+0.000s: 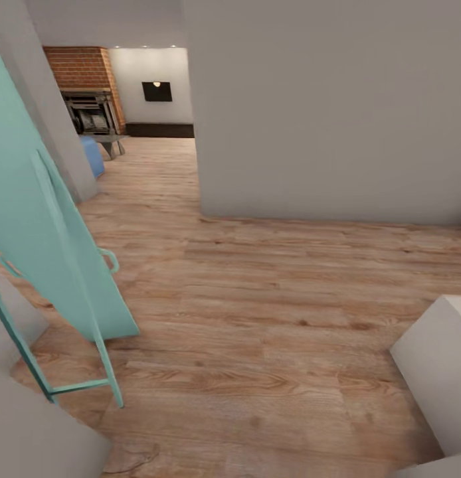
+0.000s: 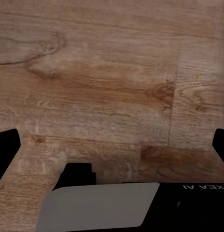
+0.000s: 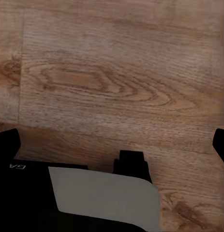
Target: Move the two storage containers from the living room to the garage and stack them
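The two storage containers are out of view, and so is the garage. I stand on a light wood plank floor (image 1: 270,299) in a passage. Far ahead the living room opens, with its brick fireplace (image 1: 81,70) and a blue sofa (image 1: 92,156). My left gripper (image 2: 112,145) hangs open over the planks, its black fingertips (image 2: 6,152) spread wide with nothing between them. My right gripper (image 3: 114,145) is open the same way above bare wood, its fingertips (image 3: 7,145) at the picture's sides.
A teal board (image 1: 38,219) with side handles stands at the left, close to grey blocks. A pale wall (image 1: 323,113) blocks the way ahead on the right. A pale block (image 1: 436,358) shows at the lower right.
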